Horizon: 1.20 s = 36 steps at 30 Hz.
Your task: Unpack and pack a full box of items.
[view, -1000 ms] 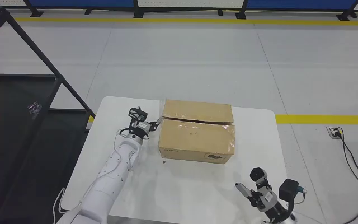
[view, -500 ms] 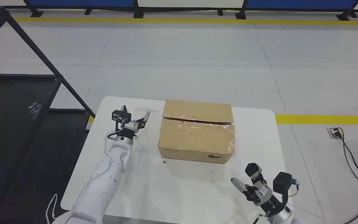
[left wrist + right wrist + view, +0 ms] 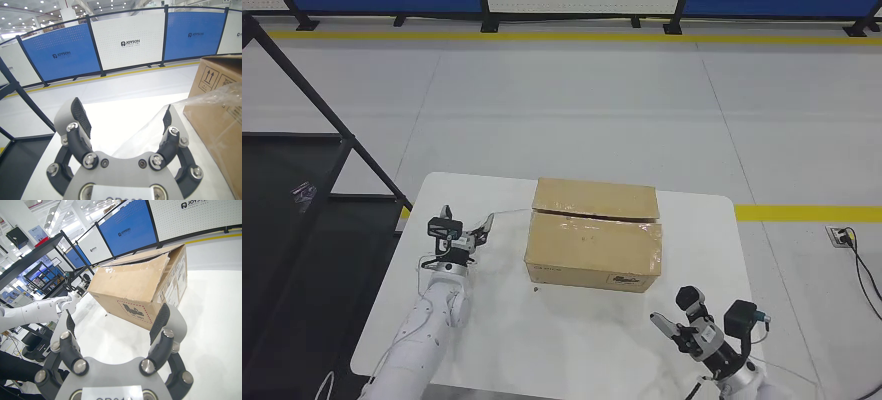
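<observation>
**On the table (image 3: pixel 572 345): a cardboard box (image 3: pixel 592 238), two empty grippers nearby**

From above, the box sits mid-table. The left gripper (image 3: pixel 462 232) is just off its left end, and the right gripper (image 3: pixel 672 310) is near the table's front edge, well apart from the box. The left wrist view adds a strip of clear tape (image 3: pixel 208 96) trailing from the box's side to one finger (image 3: pixel 167 115). The right wrist view shows the top flaps meeting along a ragged, slightly gaping seam (image 3: pixel 136 260). Both grippers are spread wide and grip nothing.
</observation>
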Available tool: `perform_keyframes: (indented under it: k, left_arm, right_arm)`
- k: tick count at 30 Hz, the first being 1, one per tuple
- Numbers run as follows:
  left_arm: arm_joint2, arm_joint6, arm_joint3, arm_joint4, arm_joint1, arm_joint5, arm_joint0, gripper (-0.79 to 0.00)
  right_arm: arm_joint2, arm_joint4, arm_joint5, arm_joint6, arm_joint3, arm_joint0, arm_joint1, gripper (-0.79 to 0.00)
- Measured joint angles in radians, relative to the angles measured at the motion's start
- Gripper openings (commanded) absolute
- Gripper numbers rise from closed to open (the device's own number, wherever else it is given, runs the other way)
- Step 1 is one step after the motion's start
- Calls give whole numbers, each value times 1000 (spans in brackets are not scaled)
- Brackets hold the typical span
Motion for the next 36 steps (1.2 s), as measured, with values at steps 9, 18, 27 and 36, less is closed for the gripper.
perform_keyframes:
  k: [9, 18, 27, 36]
  left_arm:
    - [-7, -58, -103, 74, 33, -94, 83, 0]
    - [-51, -133, -218, 101, 78, -327, 134, 0]
    - [-34, -280, -256, 163, 77, -205, 117, 0]
    - [-10, -315, -227, 169, 57, -38, 97, 0]
  right_arm:
    - [-16, 4, 2, 20, 9, 26, 1, 0]
    - [-18, 5, 3, 24, 9, 27, 4, 0]
    - [-15, 5, 4, 17, 2, 15, 6, 0]
    - [-17, 5, 1, 13, 6, 14, 8, 0]
